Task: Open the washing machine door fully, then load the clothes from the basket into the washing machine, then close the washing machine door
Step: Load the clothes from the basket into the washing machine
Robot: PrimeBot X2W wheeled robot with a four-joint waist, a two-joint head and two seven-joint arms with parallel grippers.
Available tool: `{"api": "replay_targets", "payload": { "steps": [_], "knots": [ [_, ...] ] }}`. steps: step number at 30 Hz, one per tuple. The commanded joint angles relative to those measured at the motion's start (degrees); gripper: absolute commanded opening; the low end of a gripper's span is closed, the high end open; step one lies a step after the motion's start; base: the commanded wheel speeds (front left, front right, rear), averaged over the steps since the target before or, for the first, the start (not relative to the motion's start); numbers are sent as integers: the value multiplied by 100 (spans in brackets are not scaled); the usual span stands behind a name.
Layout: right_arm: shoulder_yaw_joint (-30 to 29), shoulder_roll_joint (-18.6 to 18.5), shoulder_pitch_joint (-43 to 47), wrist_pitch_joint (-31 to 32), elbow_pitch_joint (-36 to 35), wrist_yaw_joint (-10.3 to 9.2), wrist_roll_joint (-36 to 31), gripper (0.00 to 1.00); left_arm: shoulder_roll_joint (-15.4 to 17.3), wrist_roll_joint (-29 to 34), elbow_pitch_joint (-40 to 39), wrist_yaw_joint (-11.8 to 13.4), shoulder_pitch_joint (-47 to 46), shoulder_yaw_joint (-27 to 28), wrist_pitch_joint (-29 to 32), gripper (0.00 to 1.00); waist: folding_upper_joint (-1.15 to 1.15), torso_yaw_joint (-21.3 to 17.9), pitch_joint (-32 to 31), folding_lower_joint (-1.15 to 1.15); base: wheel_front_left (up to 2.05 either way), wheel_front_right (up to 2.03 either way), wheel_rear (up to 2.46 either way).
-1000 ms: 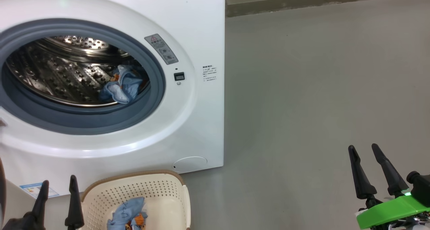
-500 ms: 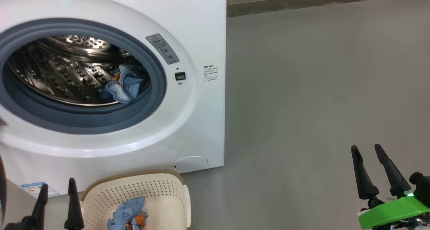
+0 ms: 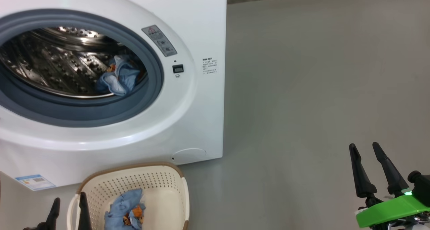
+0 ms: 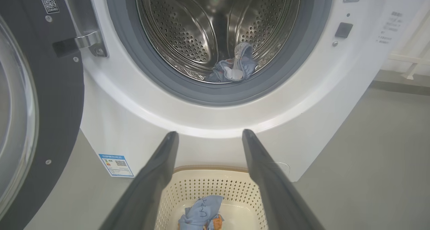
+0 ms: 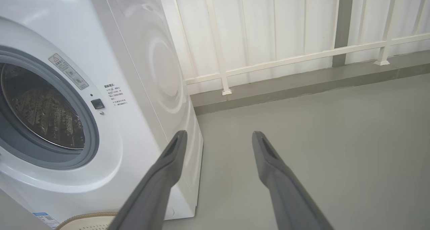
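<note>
Now the left fingers (image 4: 158,176) hang spread and empty above a cream perforated plastic basket (image 4: 235,189) holding a light-blue printed garment (image 4: 201,211); the right fingers (image 5: 275,176) gape empty too.

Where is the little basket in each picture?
Head view: basket at the bottom left.
Left wrist view: basket at the bottom middle.
Right wrist view: only its rim, at the bottom left edge.
Shared landmark: the blue label just left of the basket.
</note>
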Motion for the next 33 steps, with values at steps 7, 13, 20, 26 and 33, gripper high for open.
{"api": "replay_targets", "payload": {
  "steps": [7,13,20,26,33],
  "knots": [
    [144,-8,-422,-46,-205,32,11,100,102,234,701,122,-584,157,-37,100,0,-85,555,0,0,0,0],
    [218,86,-721,-46,-257,32,-2,100,258,330,1426,101,-1154,76,-37,100,0,-171,1079,0,0,0,0],
    [368,207,-1141,-46,-298,32,-36,100,525,372,2518,79,-1992,8,-37,100,0,-327,1589,0,0,0,0],
    [453,269,-1352,-46,-325,32,-41,100,676,379,3186,98,-2535,-10,-37,100,0,-418,1857,0,0,0,0],
    [559,355,-1581,-46,-381,32,-31,100,900,454,4120,161,-3207,-127,-37,100,0,-540,2282,0,0,0,0]
  ]
}}
